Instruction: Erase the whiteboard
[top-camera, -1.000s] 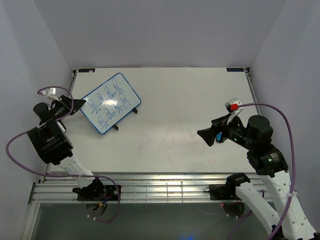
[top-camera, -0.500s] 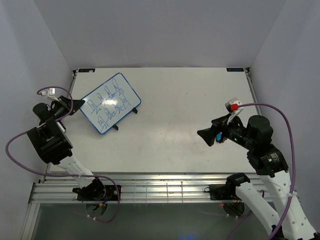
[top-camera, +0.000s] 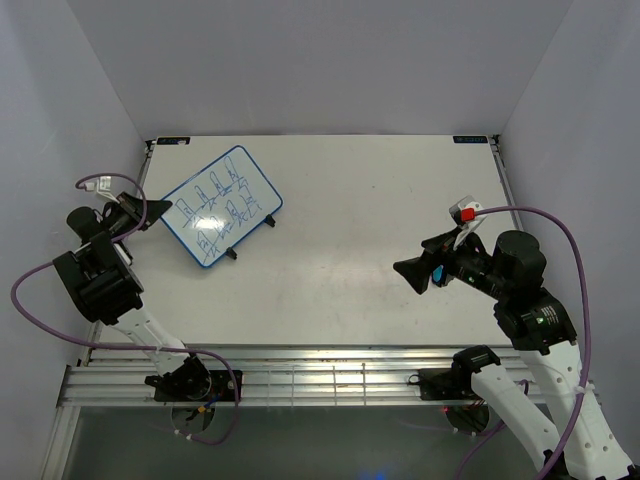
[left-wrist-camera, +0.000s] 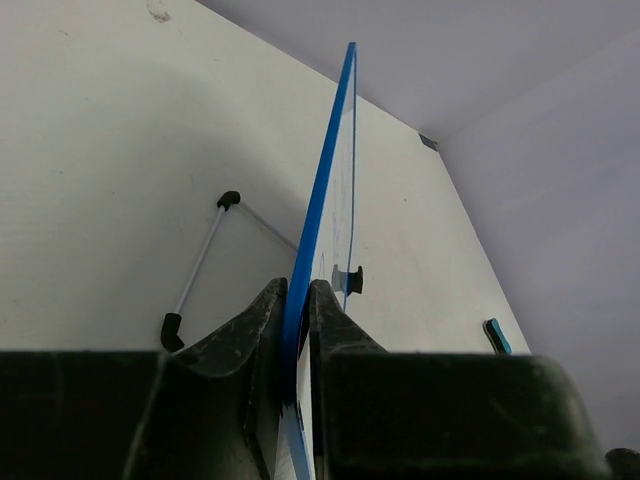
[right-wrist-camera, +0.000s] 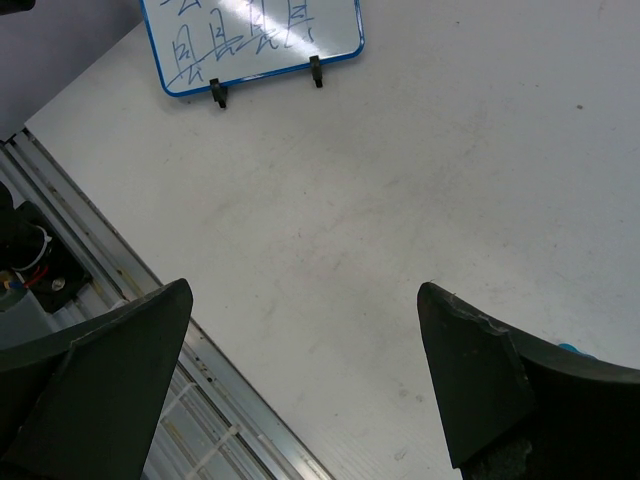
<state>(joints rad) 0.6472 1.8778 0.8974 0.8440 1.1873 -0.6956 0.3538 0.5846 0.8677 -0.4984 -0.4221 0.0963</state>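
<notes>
The whiteboard (top-camera: 222, 207) has a blue rim and blue marker scribbles and stands tilted at the far left of the table. My left gripper (top-camera: 150, 215) is shut on its left rim; in the left wrist view the blue edge (left-wrist-camera: 325, 190) runs up from between the closed fingers (left-wrist-camera: 297, 290). My right gripper (top-camera: 412, 272) is open and empty, held above the table at the right (right-wrist-camera: 305, 300). The board also shows at the top of the right wrist view (right-wrist-camera: 250, 40). A small blue eraser (top-camera: 440, 272) lies under the right gripper, also visible in the left wrist view (left-wrist-camera: 495, 335).
The board's wire stand (left-wrist-camera: 200, 260) and black feet (top-camera: 232, 251) rest on the white table (top-camera: 350, 220). An aluminium rail (top-camera: 320, 375) runs along the near edge. Grey walls close in the left, right and back.
The left gripper has closed on the whiteboard's rim. The right arm has hardly moved.
</notes>
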